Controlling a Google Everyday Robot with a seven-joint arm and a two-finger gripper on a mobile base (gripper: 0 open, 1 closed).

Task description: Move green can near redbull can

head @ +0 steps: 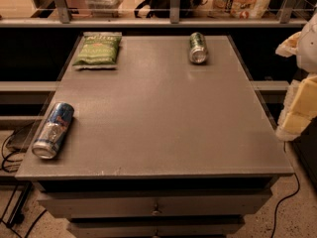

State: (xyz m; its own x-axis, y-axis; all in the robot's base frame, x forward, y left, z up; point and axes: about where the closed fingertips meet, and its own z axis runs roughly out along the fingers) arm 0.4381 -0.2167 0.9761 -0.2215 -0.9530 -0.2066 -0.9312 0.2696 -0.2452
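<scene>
Lying by the front-left corner: redbull can (53,130). Lying near the far edge, toward the far-right corner: green can (198,47), well apart. Off the right edge, holding nothing: gripper (297,108), fully open. Approach not yet begun; next, reach across and grasp the green can's rounded body.

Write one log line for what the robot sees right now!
green can lying, far right | redbull can lying, near left edge | cans apart | end effector beside table's right edge, touching neither
</scene>
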